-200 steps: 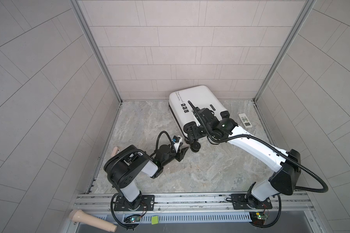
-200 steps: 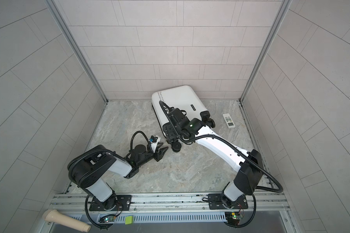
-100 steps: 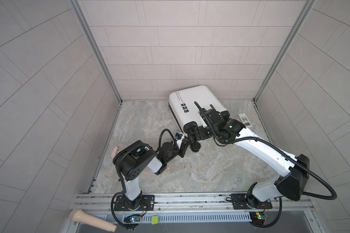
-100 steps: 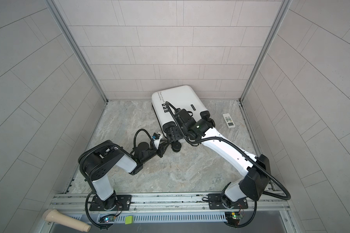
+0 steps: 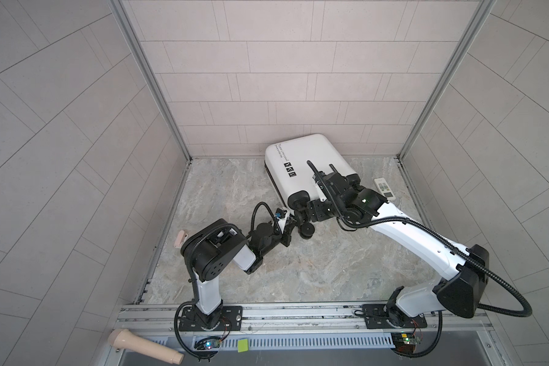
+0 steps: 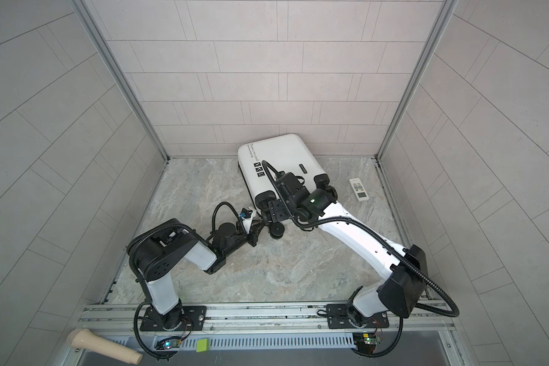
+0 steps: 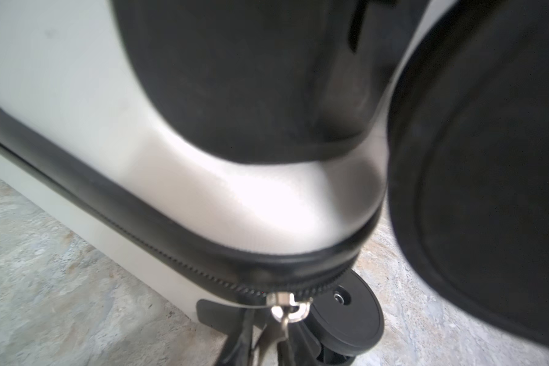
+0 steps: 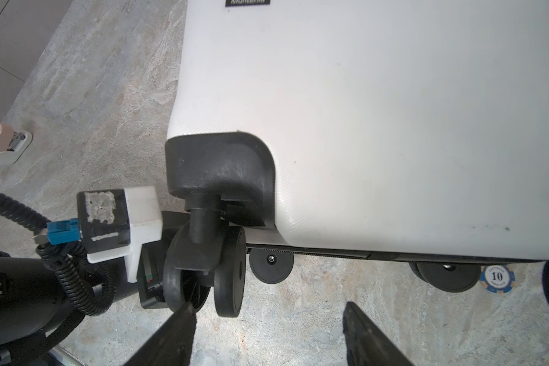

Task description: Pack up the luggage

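**Left arm reaches the suitcase corner and its jaws close**

Since a second ago the left arm has stretched forward. Its left gripper (image 5: 293, 219) has moved only a little way, up to the wheel-end corner nearest that arm. Its jaws stood well apart then and have drawn nearly together. The right arm has shifted only slightly along the same wheel end, and its jaws are about as wide as before. The suitcase has not moved.

In the left wrist view, the left gripper's fingers (image 7: 246, 332) sit just below the black zipper band (image 7: 140, 215) at that corner. They are pinched on the metal zipper pull (image 7: 284, 305), whose tab hangs down between them.

The right gripper (image 8: 267, 307) hangs over the floor (image 8: 298, 332) just off the suitcase's wheel end. Its jaws are wide apart and hold nothing. One finger (image 8: 178, 332) comes up against the corner wheel (image 8: 203, 269); whether it touches cannot be told.

The suitcase lies flat and zipped shut, with its end opposite the wheels close to the back wall (image 5: 282, 79). A white remote (image 5: 384, 188) lies on the floor beside its right-hand side, apart from it. A poker chip (image 8: 496, 279) lies on the floor just beside another wheel at the wheel end.
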`<act>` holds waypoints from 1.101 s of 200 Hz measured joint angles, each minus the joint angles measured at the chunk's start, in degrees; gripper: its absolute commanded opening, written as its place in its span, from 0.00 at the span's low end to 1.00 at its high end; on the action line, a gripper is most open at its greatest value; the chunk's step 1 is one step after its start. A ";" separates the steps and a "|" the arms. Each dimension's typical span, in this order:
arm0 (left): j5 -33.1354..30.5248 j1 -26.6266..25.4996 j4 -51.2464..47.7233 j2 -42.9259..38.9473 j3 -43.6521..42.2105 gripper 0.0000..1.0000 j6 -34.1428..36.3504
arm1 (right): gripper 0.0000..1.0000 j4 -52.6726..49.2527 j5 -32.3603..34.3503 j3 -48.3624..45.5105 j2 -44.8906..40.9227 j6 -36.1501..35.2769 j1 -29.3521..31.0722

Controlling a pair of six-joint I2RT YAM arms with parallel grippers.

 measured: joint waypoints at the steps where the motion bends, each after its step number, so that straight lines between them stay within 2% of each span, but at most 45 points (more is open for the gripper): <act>1: 0.00 0.00 0.00 0.00 0.00 0.12 0.00 | 0.75 0.02 0.00 0.00 0.00 0.00 0.00; 29: -0.04 0.00 -0.15 -0.09 0.00 0.00 0.09 | 0.76 0.17 -0.90 -0.90 0.00 0.26 0.00; 87: 0.66 -0.15 -0.72 -1.46 -0.81 0.00 0.17 | 0.78 1.99 -3.82 -2.69 0.81 1.99 0.72; 151: 0.85 -0.15 -0.70 -3.45 -2.71 0.00 -0.02 | 0.79 3.96 -5.18 -2.60 6.01 3.08 2.86; 220: 0.96 -0.15 -1.90 -5.27 -3.28 0.00 -0.85 | 0.77 4.94 -4.94 -2.27 9.25 3.34 2.97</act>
